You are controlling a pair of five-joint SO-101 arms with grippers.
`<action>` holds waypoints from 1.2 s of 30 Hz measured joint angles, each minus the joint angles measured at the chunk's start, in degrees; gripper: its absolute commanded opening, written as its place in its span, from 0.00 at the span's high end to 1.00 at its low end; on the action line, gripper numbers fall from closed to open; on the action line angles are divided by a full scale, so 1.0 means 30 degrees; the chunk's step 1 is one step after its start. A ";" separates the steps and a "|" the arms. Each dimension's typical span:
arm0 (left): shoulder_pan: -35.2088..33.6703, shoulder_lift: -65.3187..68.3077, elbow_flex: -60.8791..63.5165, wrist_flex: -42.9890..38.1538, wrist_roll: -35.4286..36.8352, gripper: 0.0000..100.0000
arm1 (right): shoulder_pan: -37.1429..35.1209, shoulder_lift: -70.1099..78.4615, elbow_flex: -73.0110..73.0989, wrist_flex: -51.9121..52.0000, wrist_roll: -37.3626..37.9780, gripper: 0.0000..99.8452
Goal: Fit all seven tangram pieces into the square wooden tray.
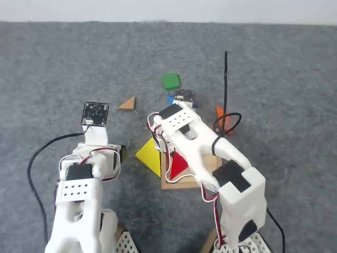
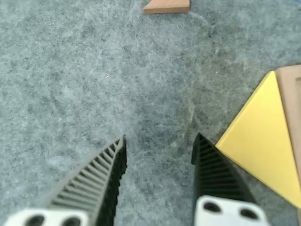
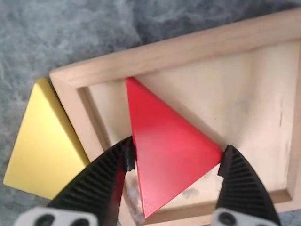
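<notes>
Fingers on the right gripper [image 3: 178, 147] are partly open and pressed against two sides of the red triangle [image 3: 169, 150], holding it. The triangle sits inside the wooden tray [image 3: 188, 47] with one corner tucked into an inner corner of the frame and another point lying over the rim.

The tray [image 1: 181, 183] lies near the middle of the bench's near edge, partly under the right arm. The yellow triangle [image 3: 42, 150] lies flat on the grey felt, touching the outside of the tray's rim on the left arm's side.

The left gripper [image 2: 161, 139] is partly open and holds nothing, its tips over bare felt just beside the yellow triangle [image 2: 263, 141].

Farther toward the far edge lies a small brown triangle [image 1: 127, 104], well apart from the tray. A green square [image 1: 171, 81] and a blue piece [image 1: 171, 98] sit close together beyond the right arm. An orange piece [image 1: 221, 118] lies nearer the right edge.
</notes>
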 measured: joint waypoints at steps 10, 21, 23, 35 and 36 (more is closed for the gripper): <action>0.0000 0.0000 0.0000 0.0000 0.0000 0.78 | 0.0029 0.0205 -0.0996 0.1670 0.1377 0.99; 0.0000 0.0000 0.0000 0.0000 0.0000 0.78 | 0.0293 0.0762 -0.1934 0.2813 0.2315 0.98; 0.0000 0.0000 0.0000 0.0000 0.0000 0.78 | 0.0322 0.0762 -0.1993 0.2930 0.2491 0.98; 0.0000 0.0000 0.0000 0.0000 0.0000 0.78 | 0.0322 -0.1348 -0.2051 0.4542 0.4396 0.98; 0.0000 0.0000 0.0000 0.0000 0.0000 0.78 | 0.0469 -0.1553 -0.2051 0.4542 0.4864 0.98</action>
